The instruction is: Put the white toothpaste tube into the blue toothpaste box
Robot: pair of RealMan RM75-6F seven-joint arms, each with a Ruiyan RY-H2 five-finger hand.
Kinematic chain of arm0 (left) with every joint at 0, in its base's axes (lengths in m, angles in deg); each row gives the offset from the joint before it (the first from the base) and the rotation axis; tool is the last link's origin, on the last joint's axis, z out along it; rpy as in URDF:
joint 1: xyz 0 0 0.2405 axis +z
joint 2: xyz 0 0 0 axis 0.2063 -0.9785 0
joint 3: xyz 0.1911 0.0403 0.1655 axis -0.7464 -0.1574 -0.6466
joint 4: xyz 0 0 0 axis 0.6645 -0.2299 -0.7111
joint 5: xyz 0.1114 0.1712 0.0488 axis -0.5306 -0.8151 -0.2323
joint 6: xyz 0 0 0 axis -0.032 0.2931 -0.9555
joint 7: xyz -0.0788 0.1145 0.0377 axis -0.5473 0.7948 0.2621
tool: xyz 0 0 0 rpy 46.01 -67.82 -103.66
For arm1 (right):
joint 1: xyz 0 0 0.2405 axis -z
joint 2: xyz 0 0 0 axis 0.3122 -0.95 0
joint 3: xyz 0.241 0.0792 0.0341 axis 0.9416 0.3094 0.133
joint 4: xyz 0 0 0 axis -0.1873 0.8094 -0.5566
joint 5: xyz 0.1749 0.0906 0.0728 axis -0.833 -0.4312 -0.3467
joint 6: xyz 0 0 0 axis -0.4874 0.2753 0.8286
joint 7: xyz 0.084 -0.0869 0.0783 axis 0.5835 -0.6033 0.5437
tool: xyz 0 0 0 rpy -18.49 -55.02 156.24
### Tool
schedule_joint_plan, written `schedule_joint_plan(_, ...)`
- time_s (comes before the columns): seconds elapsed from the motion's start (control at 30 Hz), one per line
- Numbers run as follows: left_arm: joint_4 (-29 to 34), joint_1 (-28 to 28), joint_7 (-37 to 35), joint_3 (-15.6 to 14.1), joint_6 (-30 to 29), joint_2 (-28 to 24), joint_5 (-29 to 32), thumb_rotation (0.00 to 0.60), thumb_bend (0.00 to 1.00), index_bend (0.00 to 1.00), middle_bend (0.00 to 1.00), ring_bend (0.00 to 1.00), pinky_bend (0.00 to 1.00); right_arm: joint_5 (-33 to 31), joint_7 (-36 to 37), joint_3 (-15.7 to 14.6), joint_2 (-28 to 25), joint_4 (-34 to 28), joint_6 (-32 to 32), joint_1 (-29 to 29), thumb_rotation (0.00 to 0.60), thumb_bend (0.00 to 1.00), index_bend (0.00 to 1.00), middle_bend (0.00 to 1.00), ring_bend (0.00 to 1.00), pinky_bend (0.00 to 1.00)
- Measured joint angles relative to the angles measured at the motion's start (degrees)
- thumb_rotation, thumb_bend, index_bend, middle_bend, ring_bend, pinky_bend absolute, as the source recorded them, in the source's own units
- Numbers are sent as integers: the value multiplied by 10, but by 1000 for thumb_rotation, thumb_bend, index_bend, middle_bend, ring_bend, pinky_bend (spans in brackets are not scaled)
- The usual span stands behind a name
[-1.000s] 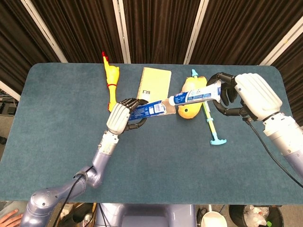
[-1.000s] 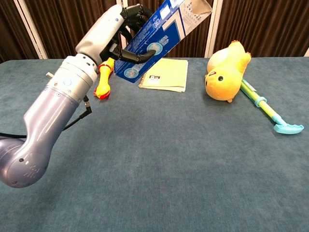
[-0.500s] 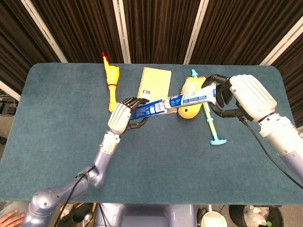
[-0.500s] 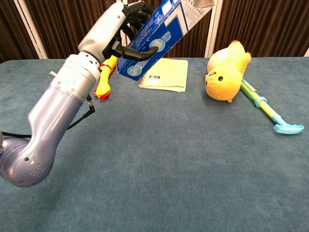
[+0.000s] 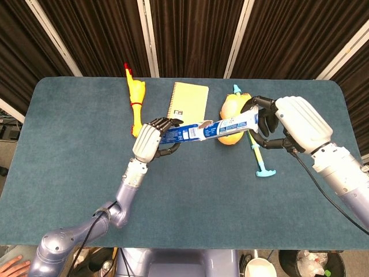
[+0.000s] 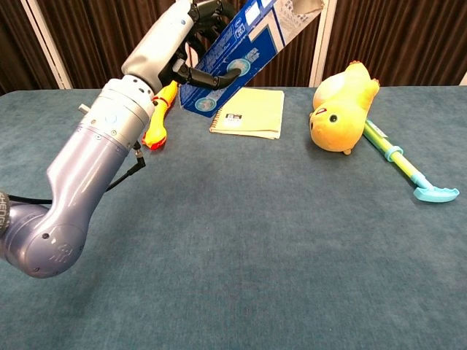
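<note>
A teal table fills the scene, backed by dark curtains. Its near half and left side lie open — the clutter sits along the far edge: yellow plush duck, yellow notepad, rubber chicken, and a green toy pump. Above them, the left hand wraps its fingers around the blue toothpaste box. The right hand pinches the white toothpaste tube — its front end is inside the box's open mouth.

The left hand is raised above the table, fingers wrapped around a box; the right hand grips a tube.
</note>
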Motion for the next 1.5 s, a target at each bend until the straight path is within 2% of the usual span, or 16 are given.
schedule_joint_plan(0.4, -9, 5, -29, -6, -15, 13, -1, 600, 359, 278, 394, 378, 458, -13, -6, -2, 8, 4, -6, -5, 600, 526, 815, 737, 690, 608)
schedule_joint_plan(0.77, -12, 1, -27, -6, -11, 20, 2, 600, 359, 278, 396, 378, 458, -15, -8, -2, 9, 2, -4, -9, 600, 527, 815, 737, 690, 608)
schedule_joint_plan(1.5, 22, -13, -10, 2, -12, 33, 4, 600, 365, 278, 394, 378, 458, -9, -18, -14, 24, -1, 5, -11, 600, 527, 815, 737, 690, 608)
